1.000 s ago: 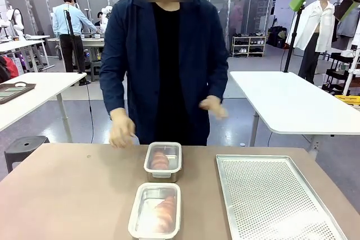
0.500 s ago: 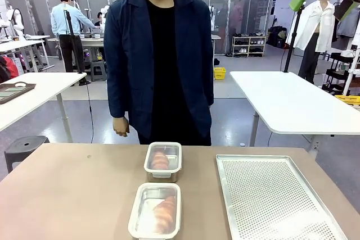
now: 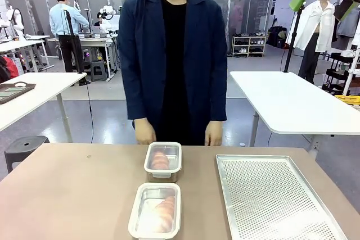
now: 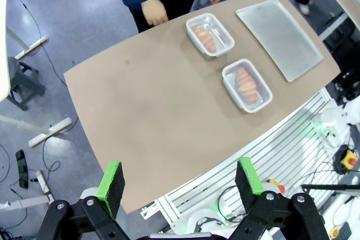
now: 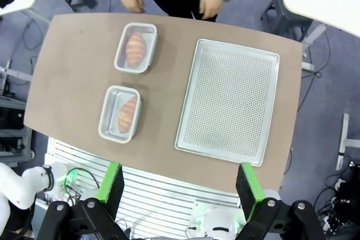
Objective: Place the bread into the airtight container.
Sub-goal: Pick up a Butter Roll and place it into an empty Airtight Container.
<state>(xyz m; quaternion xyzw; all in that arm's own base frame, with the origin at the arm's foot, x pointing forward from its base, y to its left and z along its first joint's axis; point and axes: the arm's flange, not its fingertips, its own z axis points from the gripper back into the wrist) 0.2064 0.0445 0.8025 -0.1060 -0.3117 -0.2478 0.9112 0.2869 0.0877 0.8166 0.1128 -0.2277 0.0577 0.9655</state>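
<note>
**Two breads lay boxed, both grippers spread and empty**

Two rounded-corner containers sat on the matte brown table (image 3: pixel 73 195), one behind the other. The nearer container (image 3: pixel 156 211) was cut off by the front view's bottom edge; whether either one carried a lid could not be told. A large perforated metal tray (image 3: pixel 275 198), rectangular with a raised rim, lay to their right, its near corner cropped. The far container (image 3: pixel 163 160) was clear-walled and held a golden bread (image 3: pixel 160 160); the nearer held a second bread (image 3: pixel 165 213), ridged like a croissant. The person's hands (image 3: pixel 145 134) hung at the far table edge. High above, the left gripper (image 4: pixel 180 181) and right gripper (image 5: pixel 180 182) stood wide apart, green pads (image 5: pixel 111 182) touching nothing.
</note>
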